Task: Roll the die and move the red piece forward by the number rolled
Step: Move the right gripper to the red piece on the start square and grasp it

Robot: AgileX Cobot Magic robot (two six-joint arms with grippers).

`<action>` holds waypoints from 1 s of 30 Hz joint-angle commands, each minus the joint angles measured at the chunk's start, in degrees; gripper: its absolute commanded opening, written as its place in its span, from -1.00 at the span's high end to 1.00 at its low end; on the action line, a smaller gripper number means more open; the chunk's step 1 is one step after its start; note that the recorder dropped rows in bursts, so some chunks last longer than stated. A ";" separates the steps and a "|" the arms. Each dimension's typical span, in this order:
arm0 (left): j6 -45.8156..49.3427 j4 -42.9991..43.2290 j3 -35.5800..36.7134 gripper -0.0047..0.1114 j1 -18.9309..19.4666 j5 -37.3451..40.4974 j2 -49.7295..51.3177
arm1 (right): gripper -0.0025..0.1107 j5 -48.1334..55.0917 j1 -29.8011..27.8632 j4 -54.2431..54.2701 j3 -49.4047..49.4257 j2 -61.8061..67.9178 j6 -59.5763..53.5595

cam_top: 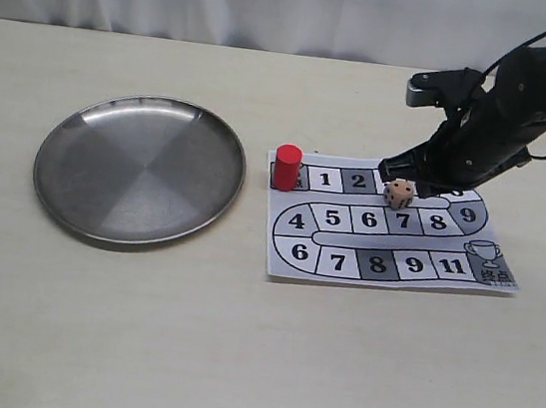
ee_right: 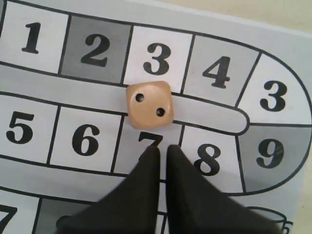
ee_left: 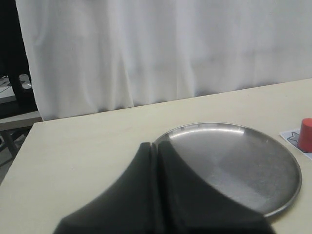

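Note:
The tan die (cam_top: 400,193) lies free on the paper game board (cam_top: 363,248), between the squares marked 3 and 7. In the right wrist view the die (ee_right: 149,104) shows a face with two pips. My right gripper (ee_right: 162,148) hangs just above and beside it, over square 7, shut with nothing between its fingers; in the exterior view it (cam_top: 397,176) sits right behind the die. The red piece (cam_top: 288,165) stands upright on the start square at the board's left end, also seen as the red piece (ee_left: 306,134). My left gripper (ee_left: 156,145) is shut and empty, well above the table and away from the plate.
A round steel plate (cam_top: 140,168) lies on the table left of the board, its rim close to the red piece; the same plate (ee_left: 285,165) shows in the lower right part of the left wrist view. A white curtain backs the table.

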 commanded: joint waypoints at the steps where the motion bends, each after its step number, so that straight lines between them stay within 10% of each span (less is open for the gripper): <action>1: -0.05 0.01 0.10 0.92 -0.48 -0.49 -0.15 | 0.88 -0.76 -0.03 0.29 0.21 -0.28 0.00; 11: -0.05 0.01 0.10 0.92 -0.48 -0.49 -0.15 | 0.87 8.78 0.37 13.56 -10.18 -0.55 -5.18; 18: -0.05 0.01 0.10 0.92 -0.48 -0.49 -0.15 | -0.11 -8.45 10.46 12.45 -10.78 4.14 -11.96; 30: -0.05 0.01 0.10 0.92 -0.48 -0.49 -0.15 | -0.29 -10.57 13.46 12.68 -16.17 13.53 -13.95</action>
